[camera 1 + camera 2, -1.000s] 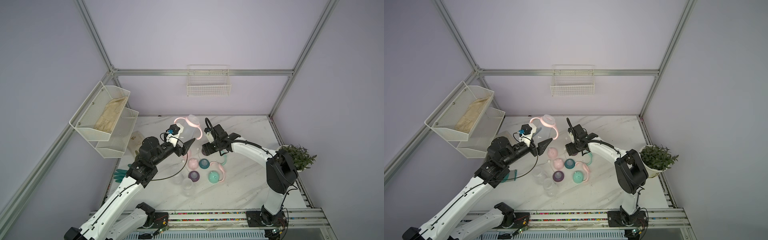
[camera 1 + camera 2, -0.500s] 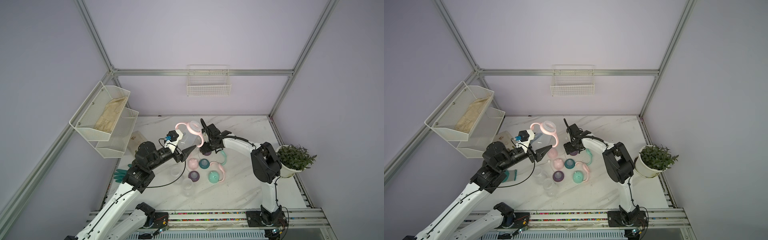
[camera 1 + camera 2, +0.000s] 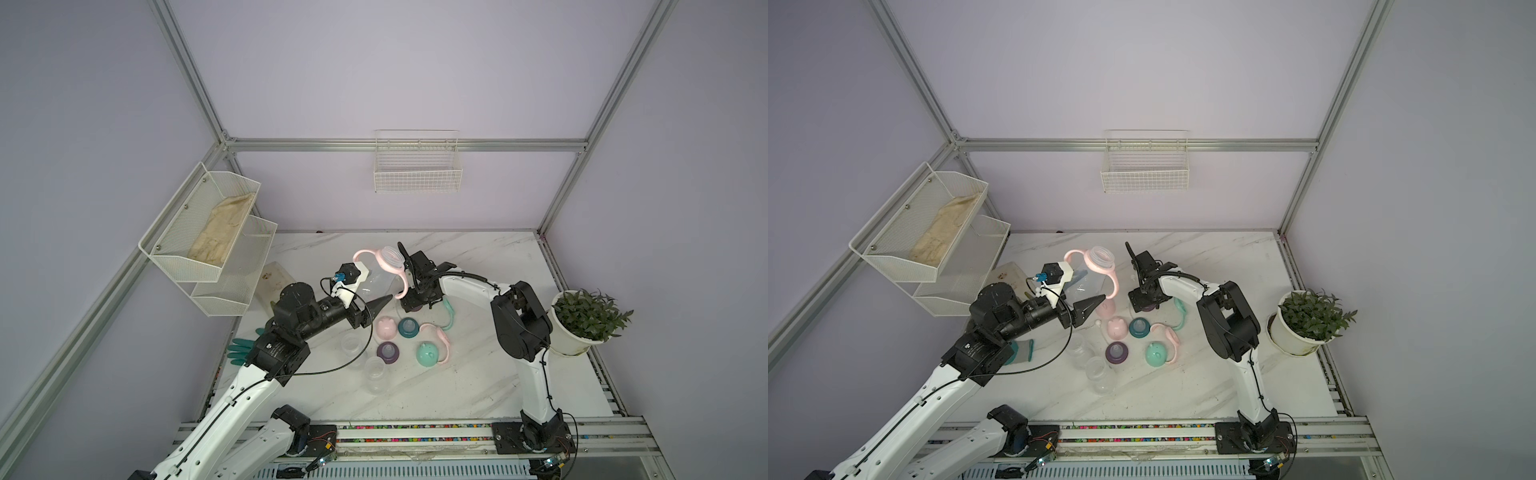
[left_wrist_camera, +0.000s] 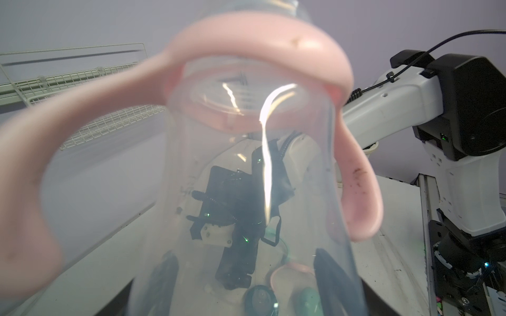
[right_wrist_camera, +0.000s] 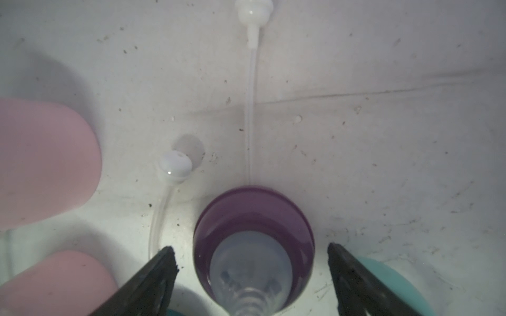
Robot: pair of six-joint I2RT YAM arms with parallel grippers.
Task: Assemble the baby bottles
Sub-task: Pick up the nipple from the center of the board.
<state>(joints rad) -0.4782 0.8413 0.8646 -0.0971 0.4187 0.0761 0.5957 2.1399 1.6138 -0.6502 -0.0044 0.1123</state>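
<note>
1. Pink ring is up in the air, folks, seated on the neck of the clear bottle. The left gripper has its jaws clamped on that bottle's body, tilted above the table, between 11 and 12 o'clock from the pink cap.
2. Over at 2 o'clock from that cap, the right gripper is low, with its jaws spread wide on either side of the purple collar. There's daylight on both sides and nothing is held.
3. Danger as I read it: if the jaws close off-centre, that rounded collar could squirt sideways on the marble.
4. One thin straw runs up to the collar's edge, and a second straw curls just beside a fingertip. Either could get pinched or dragged.
5. The bottle's slick, and a screwing push might twist it in the left jaws.
6. Writing? There are faint graduation marks on the bottle wall in the left wrist view, too blurred to read, and no brand is visible.
</note>
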